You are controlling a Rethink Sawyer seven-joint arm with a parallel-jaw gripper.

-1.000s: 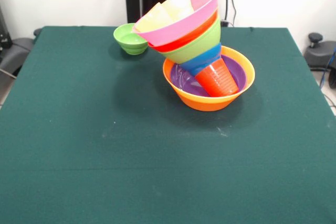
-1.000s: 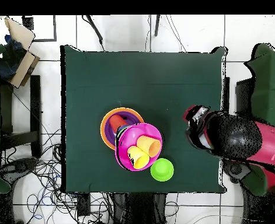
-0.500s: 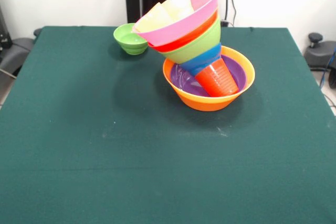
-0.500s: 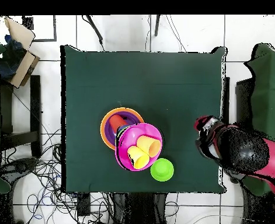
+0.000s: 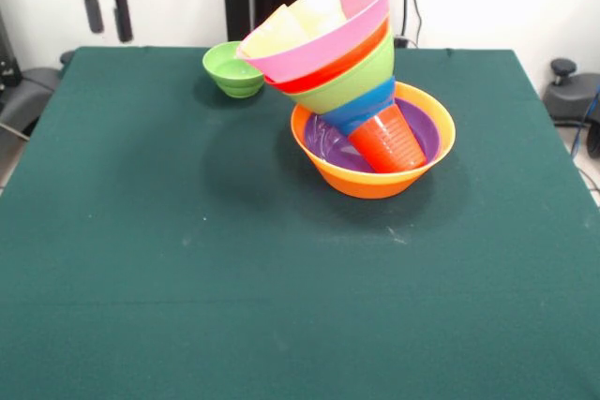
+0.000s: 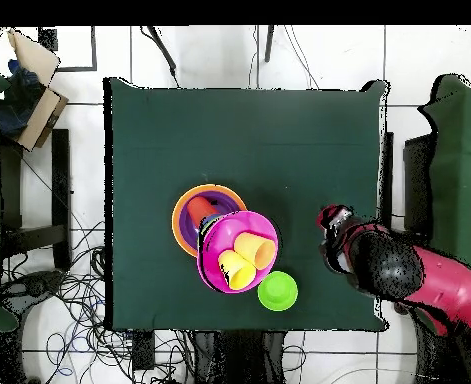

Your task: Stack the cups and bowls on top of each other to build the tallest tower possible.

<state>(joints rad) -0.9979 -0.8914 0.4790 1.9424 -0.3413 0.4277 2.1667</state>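
Note:
The tower leans to the left in the front view. Its base is the large orange bowl [image 5: 373, 180] holding the shallow purple bowl [image 5: 325, 140]. A red-orange cup [image 5: 387, 140] stands tilted in it, carrying the blue bowl [image 5: 364, 105], medium green bowl [image 5: 354, 81], red-orange bowl [image 5: 330, 69] and large pink bowl [image 5: 330, 33]. Two yellow cups [image 5: 319, 7] [image 5: 275, 31] lie in the pink bowl [image 6: 208, 262]. The small green bowl [image 5: 232, 69] [image 6: 277, 291] sits alone on the table beside the tower. My gripper [image 5: 107, 18] [image 6: 331, 222] hangs open and empty above the table's left side.
The green cloth table [image 5: 187, 259] ends close behind the small green bowl. Black stands and cables are at the room's edges. In the overhead view the red arm [image 6: 429, 285] reaches in over the table's right edge.
The gripper has come down into the front view at the top left, with its red wrist now showing. The tower and the small green bowl have not moved.

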